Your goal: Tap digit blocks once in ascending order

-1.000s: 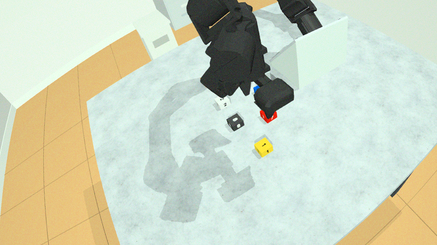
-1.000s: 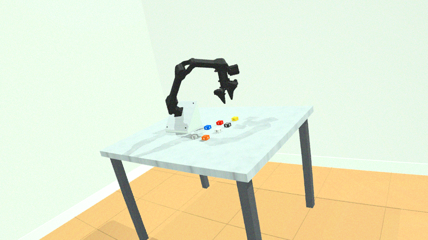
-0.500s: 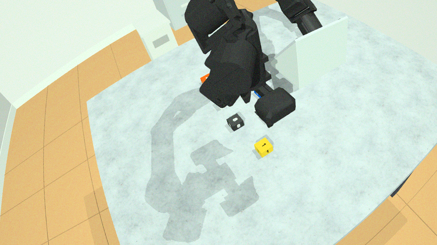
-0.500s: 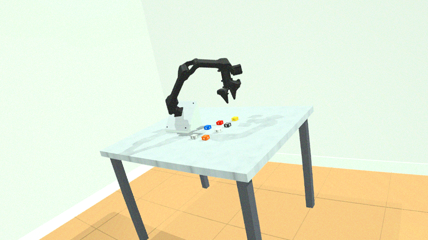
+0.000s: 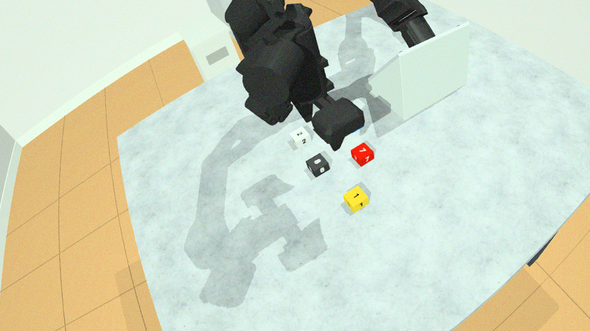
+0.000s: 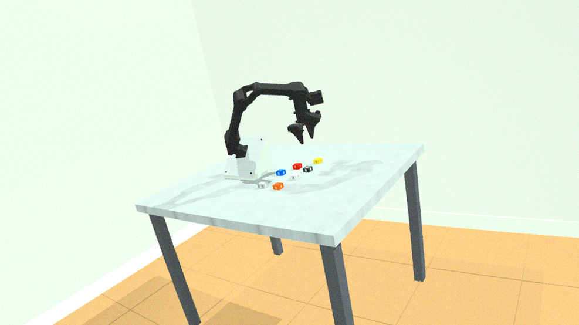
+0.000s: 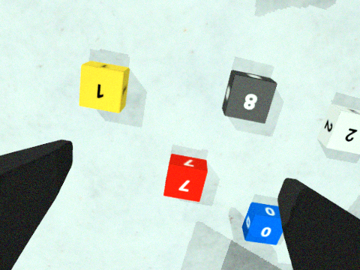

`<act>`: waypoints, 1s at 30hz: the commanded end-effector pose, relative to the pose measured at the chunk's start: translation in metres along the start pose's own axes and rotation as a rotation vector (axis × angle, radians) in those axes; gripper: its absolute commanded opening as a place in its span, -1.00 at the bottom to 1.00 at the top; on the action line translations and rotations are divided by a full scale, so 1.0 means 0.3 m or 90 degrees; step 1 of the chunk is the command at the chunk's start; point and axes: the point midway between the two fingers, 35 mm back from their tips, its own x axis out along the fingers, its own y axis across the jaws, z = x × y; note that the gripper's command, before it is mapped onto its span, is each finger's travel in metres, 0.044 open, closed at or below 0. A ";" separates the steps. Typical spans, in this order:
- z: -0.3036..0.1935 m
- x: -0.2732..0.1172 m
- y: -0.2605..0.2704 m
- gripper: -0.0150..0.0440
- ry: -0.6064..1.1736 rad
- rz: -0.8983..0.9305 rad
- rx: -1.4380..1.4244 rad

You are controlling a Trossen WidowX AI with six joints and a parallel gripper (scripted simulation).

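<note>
My gripper (image 5: 322, 134) (image 6: 307, 140) (image 7: 178, 171) is open and empty, high above the blocks. In the wrist view a red 7 block (image 5: 362, 154) (image 6: 297, 166) (image 7: 185, 180) appears between the fingertips. A yellow 1 block (image 5: 355, 198) (image 6: 318, 160) (image 7: 103, 88) and a dark grey 8 block (image 5: 318, 165) (image 6: 307, 169) (image 7: 250, 97) lie beyond it. A blue 0 block (image 6: 280, 172) (image 7: 262, 226) is partly behind the right finger. A white 2 block (image 5: 300, 136) (image 6: 295, 176) (image 7: 346, 131) is at the wrist view's right edge. An orange block (image 6: 277, 186) and light grey block (image 6: 262, 185) have digits too small to read.
The arm's pale wedge-shaped base mount (image 5: 436, 73) (image 6: 245, 164) stands on the marbled table (image 5: 443, 227) (image 6: 321, 208), near the blue block. The arm hides the orange and light grey blocks in the top view. Its shadow falls across the table.
</note>
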 end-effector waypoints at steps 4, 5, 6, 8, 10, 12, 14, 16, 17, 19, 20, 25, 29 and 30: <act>0.011 0.007 -0.159 0.86 0.000 -0.003 0.007; 0.011 0.007 -0.159 0.86 0.000 -0.003 0.007; 0.011 0.007 -0.159 0.86 0.000 -0.003 0.007; 0.011 0.007 -0.159 0.86 0.000 -0.003 0.007; 0.011 0.007 -0.159 0.86 0.000 -0.003 0.007; 0.011 0.007 -0.159 0.86 0.000 -0.003 0.007; 0.011 0.007 -0.159 0.86 0.000 -0.003 0.007; 0.011 0.007 -0.159 0.86 0.000 -0.003 0.007; 0.011 0.007 -0.159 0.86 0.000 -0.003 0.007; 0.011 0.007 -0.159 0.86 0.000 -0.003 0.007; 0.011 0.007 -0.159 0.86 0.000 -0.003 0.007; 0.012 0.007 -0.169 0.86 0.000 -0.002 0.007; 0.006 0.005 -0.366 0.86 0.000 -0.003 0.006; -0.001 0.006 -0.413 0.86 0.000 -0.005 0.006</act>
